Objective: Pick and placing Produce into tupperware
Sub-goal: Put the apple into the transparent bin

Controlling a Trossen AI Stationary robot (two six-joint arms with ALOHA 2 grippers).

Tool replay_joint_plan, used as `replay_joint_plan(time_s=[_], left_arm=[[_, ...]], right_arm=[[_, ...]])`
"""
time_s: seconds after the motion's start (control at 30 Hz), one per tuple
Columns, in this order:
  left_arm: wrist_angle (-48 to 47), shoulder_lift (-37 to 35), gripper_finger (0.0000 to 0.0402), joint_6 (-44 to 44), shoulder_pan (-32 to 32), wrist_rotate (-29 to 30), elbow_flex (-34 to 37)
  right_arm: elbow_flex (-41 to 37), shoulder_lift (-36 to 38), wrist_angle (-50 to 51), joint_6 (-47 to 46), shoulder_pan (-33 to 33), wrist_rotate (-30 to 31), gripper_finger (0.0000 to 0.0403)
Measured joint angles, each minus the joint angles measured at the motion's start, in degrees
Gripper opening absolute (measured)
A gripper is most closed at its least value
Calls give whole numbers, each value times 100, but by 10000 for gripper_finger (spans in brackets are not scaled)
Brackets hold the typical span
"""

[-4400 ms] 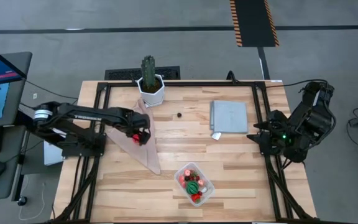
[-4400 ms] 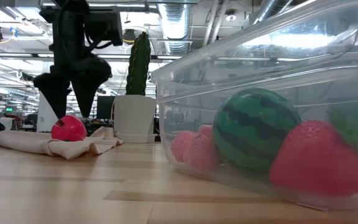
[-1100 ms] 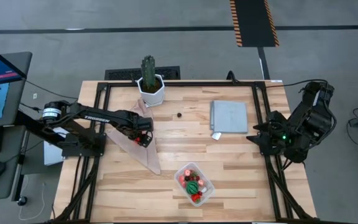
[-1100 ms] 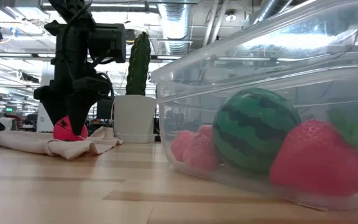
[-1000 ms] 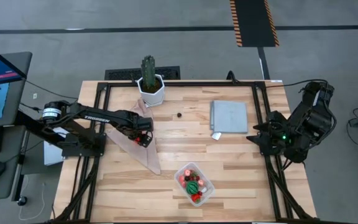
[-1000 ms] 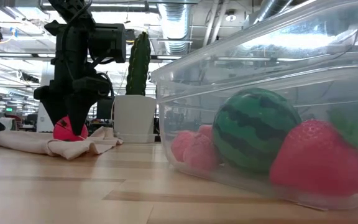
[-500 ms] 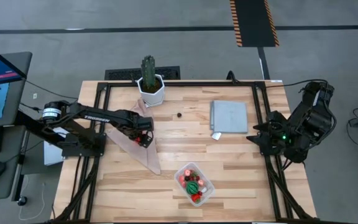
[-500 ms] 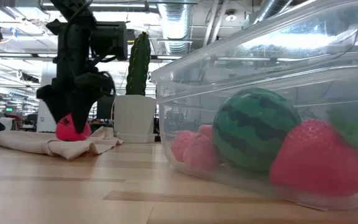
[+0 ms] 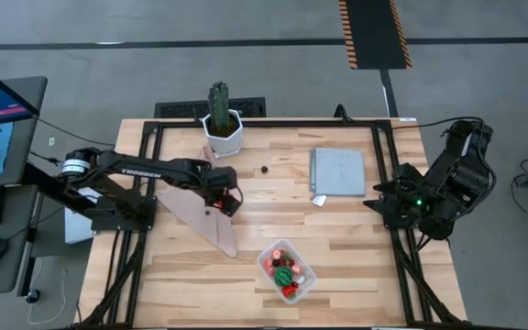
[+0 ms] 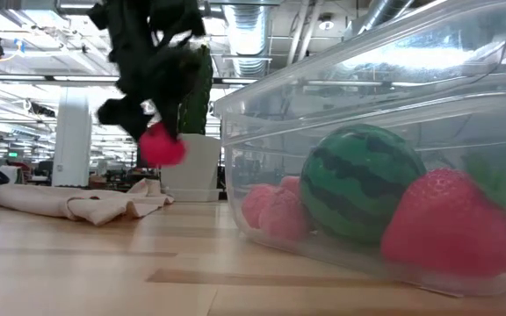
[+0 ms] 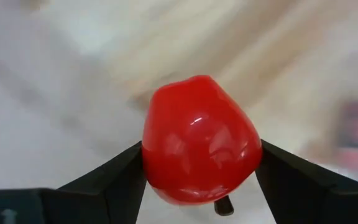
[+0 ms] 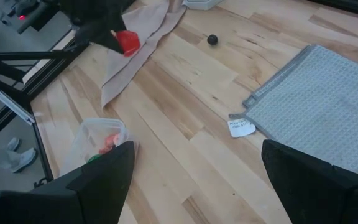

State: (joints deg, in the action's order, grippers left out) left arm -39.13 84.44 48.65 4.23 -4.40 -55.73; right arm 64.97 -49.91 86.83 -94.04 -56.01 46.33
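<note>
Lifted clear of the beige cloth (image 9: 200, 207) where it was sitting half a second ago, the red tomato-like piece (image 11: 199, 139) is now hanging in the air, clamped between the fingers of the left gripper (image 9: 226, 202). In the low view the piece (image 10: 162, 145) is showing well above the tabletop, in front of the white pot (image 10: 193, 167) of the cactus (image 9: 219, 101). From above, the gripper is hovering over the edge of the cloth, partway between the cactus pot and the tupperware (image 9: 287, 270).

The tupperware is sitting near the front edge of the wooden table (image 9: 356, 247), and it is already holding a green striped ball (image 10: 361, 183), strawberry-like pieces (image 10: 451, 224) and what may be a pale pink piece (image 10: 272, 211), though that one is hard to make out through the wall.

One dark berry (image 9: 264, 169) is lying alone on the bare wood between the cactus and the grey mat (image 9: 337, 171).

At the table's right edge the right gripper (image 12: 194, 180) is waiting, its fingers standing wide apart and holding nothing.
</note>
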Motion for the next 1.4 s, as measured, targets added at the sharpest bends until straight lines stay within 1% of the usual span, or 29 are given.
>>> replay_joint_plan(time_s=[0.27,0.47,0.57,0.63,0.73,0.9,0.97,1.07,1.17,1.27,1.3,1.4], left_arm=[[1774,-2,262,261,-688,-502,-240],[2732,-2,262,509,-1278,-437,-246],[3124,-2,262,546,-1561,-275,-244],[3310,7,262,581,-1735,-96,-244],[3465,196,262,583,-1911,-41,-242],[3934,773,263,739,-2041,-174,-240],[4395,1060,263,682,-2041,-238,-233],[4977,1310,263,555,-2011,-458,-240],[5079,1422,263,514,-1976,-464,-240],[5072,1414,263,434,-1973,-167,-244],[5055,1413,263,328,-1973,-147,-244],[5189,1414,265,6,-1976,-267,-244]], right_arm=[[0,0,-1,0,-2,-1,372],[0,0,-1,0,0,1,372],[0,0,-1,0,0,2,372],[0,0,-2,0,0,1,372],[0,0,-10,0,0,2,372],[0,2,-31,0,0,0,372],[0,2,-34,0,-1,2,372],[0,2,-34,0,0,0,372],[0,2,-35,0,0,2,372],[-1,2,-35,0,0,2,372],[0,2,-38,0,-1,2,372],[0,2,-38,0,0,2,372]])
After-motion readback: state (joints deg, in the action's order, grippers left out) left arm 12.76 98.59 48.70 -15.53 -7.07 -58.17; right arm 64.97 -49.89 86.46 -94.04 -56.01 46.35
